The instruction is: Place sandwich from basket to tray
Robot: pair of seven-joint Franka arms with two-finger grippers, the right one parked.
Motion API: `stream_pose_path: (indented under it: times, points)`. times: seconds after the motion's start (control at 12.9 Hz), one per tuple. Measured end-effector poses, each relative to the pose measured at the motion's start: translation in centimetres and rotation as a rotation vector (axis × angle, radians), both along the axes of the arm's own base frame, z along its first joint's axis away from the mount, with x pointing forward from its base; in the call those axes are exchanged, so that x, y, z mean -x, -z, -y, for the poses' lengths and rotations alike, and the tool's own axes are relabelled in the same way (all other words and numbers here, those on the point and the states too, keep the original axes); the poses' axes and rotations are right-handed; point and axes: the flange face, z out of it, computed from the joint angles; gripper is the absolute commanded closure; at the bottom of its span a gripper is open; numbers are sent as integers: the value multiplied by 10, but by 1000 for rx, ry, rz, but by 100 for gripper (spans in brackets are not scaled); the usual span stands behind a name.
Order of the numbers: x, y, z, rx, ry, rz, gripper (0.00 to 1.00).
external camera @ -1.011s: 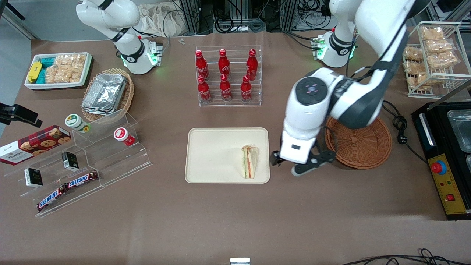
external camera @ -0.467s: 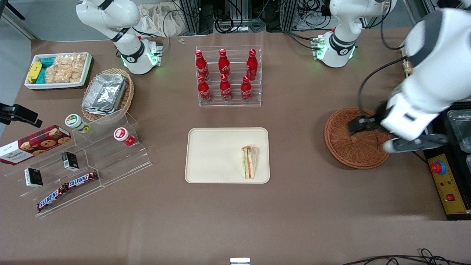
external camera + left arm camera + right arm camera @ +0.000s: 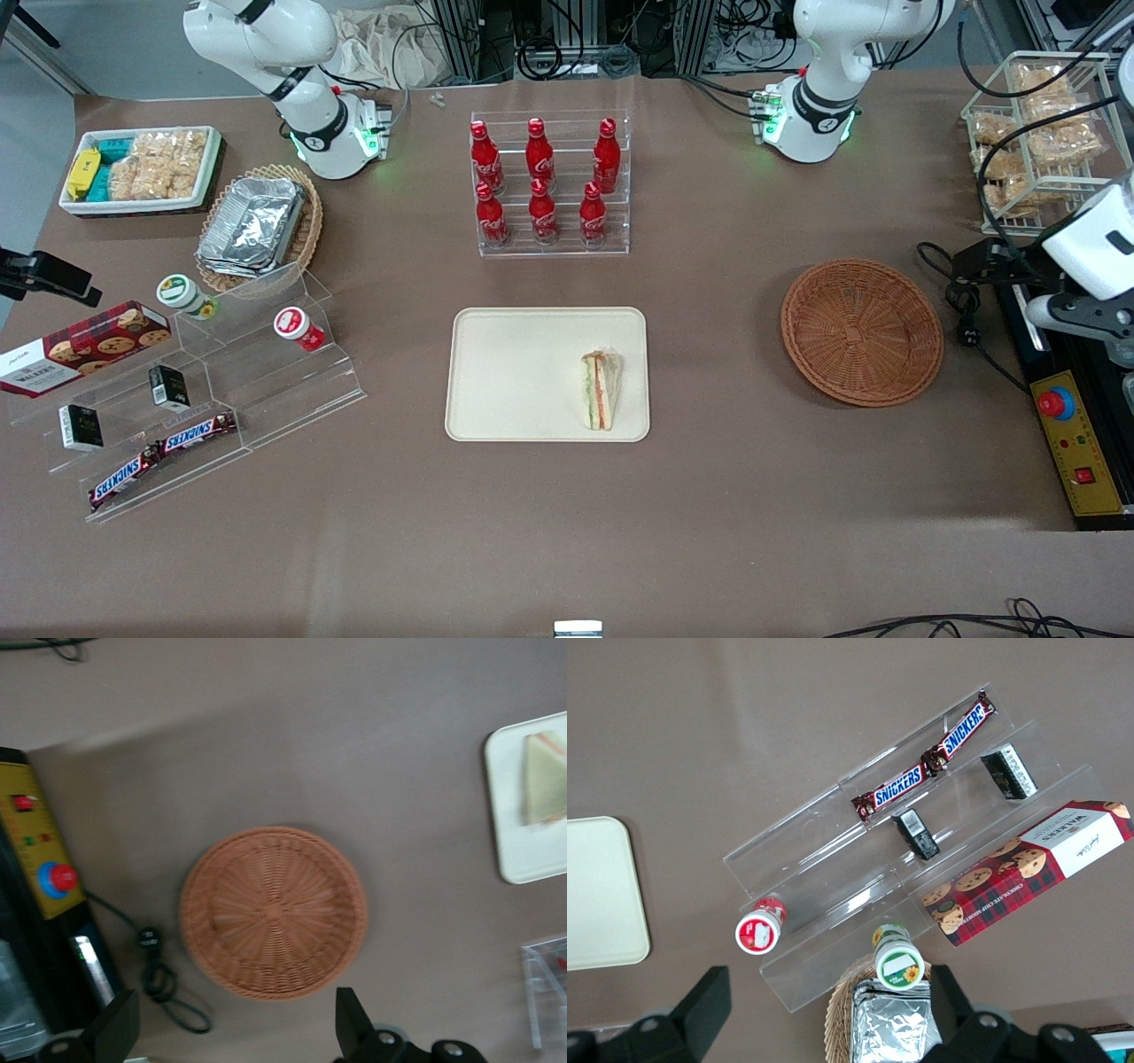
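- My gripper (image 3: pixel 1010 283) hangs at the working arm's end of the table, above the black box with the yellow panel (image 3: pixel 1076 443), well apart from the basket (image 3: pixel 861 331); its fingers (image 3: pixel 350 1028) stand wide apart and hold nothing
- From my wrist I look straight down on the basket (image 3: pixel 274 912); it holds nothing; a black cable (image 3: pixel 164 988) coils on the table just beside its rim
- The sandwich (image 3: pixel 601 388) lies flat on the tray (image 3: pixel 514 372), seen from the front at about four o'clock of the tray's middle, close to the rim on the basket's side; its point aims to twelve o'clock; the orange and green layers show along one edge
- From my wrist the sandwich (image 3: pixel 542 778) and a corner of the tray (image 3: pixel 523 859) show at about two o'clock of the basket
- Tray and basket stand apart, with bare table (image 3: pixel 709 496) between them
- Six red bottles (image 3: pixel 542 182) stand in a clear rack at twelve o'clock of the tray, farther from the front camera
- Toward the parked arm's end lies a clear stepped stand (image 3: pixel 221 399) with chocolate bars and small jars
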Motion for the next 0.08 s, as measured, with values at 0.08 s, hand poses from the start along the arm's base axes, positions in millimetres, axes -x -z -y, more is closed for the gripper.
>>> stream_pose_path:
  times: [0.08]
  points:
    - [0, -2, -1, -37, 10, 4, 0]
